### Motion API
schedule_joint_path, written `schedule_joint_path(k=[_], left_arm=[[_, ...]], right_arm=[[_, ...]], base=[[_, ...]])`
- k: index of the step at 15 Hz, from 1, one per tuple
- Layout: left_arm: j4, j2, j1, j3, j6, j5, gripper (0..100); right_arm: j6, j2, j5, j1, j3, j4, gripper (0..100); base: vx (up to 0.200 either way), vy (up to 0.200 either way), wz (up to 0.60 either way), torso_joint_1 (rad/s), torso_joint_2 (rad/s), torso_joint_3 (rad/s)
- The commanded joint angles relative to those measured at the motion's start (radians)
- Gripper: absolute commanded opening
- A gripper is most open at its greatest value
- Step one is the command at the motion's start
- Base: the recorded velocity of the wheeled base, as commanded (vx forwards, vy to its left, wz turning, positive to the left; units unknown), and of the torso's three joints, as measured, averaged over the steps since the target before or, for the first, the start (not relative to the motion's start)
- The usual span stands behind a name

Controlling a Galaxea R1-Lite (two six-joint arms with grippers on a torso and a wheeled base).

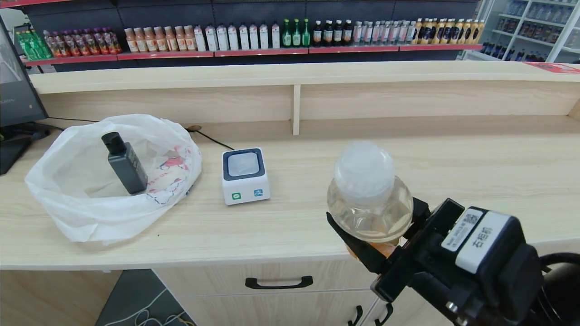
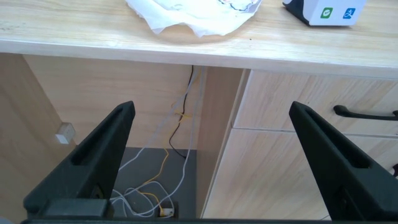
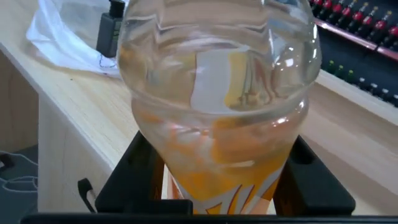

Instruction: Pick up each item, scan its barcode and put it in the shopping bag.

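Now our right gripper (image 1: 377,222) clamps clear bottle (image 1: 368,190) at near right; our left gripper (image 2: 211,112) hangs spread open in front of counter (image 2: 62,31); dark bottle (image 1: 124,163) leans in shopping bag (image 1: 68,203), left.

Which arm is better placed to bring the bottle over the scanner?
Right: the right gripper is shut on the bottle, raised to the right of the scanner. The left gripper is open and empty, in front of the counter.
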Motion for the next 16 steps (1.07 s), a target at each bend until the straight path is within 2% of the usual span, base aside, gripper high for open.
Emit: schedule_joint_path(k=[1,2,5,6,10,16], left_arm=[[0.0,0.0,0.0,0.0,0.0,0.001,100],[0.0,0.0,0.0,0.0,0.0,0.001,100],[0.0,0.0,0.0,0.0,0.0,0.001,100],[0.0,0.0,0.0,0.0,0.0,0.001,100],[0.0,0.0,0.0,0.0,0.0,0.001,100],[0.0,0.0,0.0,0.0,0.0,0.001,100]], right_arm=[[-0.073,0.01,0.011,0.013,-0.011,-0.002,0],[-0.193,0.015,0.012,0.065,-0.037,-0.002,0],[-0.389,0.061,-0.029,0.223,-0.125,-0.002,0],[-0.436,0.09,-0.024,0.246,-0.137,-0.002,0],[-0.565,0.098,-0.008,0.246,-0.125,-0.002,0],[-0.668,0.148,0.019,0.251,-0.102,-0.002,0]], base=[[0.0,0.0,0.0,0.0,0.0,0.0],[0.0,0.0,0.0,0.0,0.0,0.0],[0.0,0.0,0.0,0.0,0.0,0.0],[0.0,0.0,0.0,0.0,0.0,0.0],[0.0,0.0,0.0,0.0,0.0,0.0],[0.0,0.0,0.0,0.0,0.0,0.0]])
